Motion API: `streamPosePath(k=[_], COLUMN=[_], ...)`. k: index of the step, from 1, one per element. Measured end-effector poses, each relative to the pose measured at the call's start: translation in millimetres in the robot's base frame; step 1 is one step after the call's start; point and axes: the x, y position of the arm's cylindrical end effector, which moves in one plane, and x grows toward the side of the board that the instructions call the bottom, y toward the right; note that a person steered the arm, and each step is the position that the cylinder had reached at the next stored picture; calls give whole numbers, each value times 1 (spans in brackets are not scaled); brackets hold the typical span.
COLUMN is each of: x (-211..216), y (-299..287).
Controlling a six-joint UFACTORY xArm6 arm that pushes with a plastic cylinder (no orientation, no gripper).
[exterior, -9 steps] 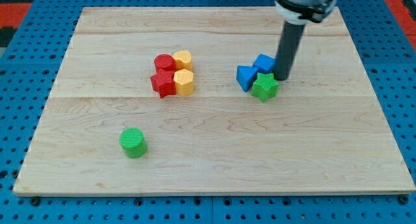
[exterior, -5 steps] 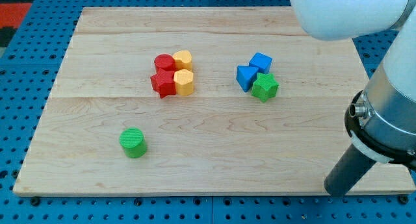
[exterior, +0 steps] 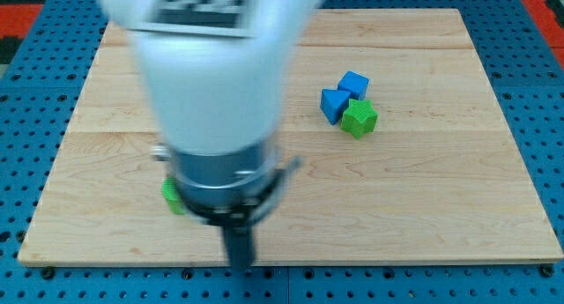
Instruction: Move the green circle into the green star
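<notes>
Though blurred, tip [exterior: 239, 262] btm-right of green circle [exterior: 169, 195]

The wooden board [exterior: 441, 207] carries a green star [exterior: 359, 118], two blue blocks [exterior: 344, 94] and a green circle [exterior: 170, 195].

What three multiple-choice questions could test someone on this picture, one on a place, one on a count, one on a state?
1. Where is my tip?
A. view's bottom, near the board's edge
B. view's top right
C. between the blue blocks

2. How many blue blocks show?
A. one
B. two
C. four

3. The green circle is
A. against the green star
B. mostly hidden by the arm
C. off the board

Answers: 1 A, the rod ends low; 2 B, two beside the star; 3 B, only a green sliver shows.
</notes>
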Motion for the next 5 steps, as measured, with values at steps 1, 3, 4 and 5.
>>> streamPosePath(k=[1, 3, 4, 5], x=[-12, -33, -33, -57], y=[-74, -56, -99, -107])
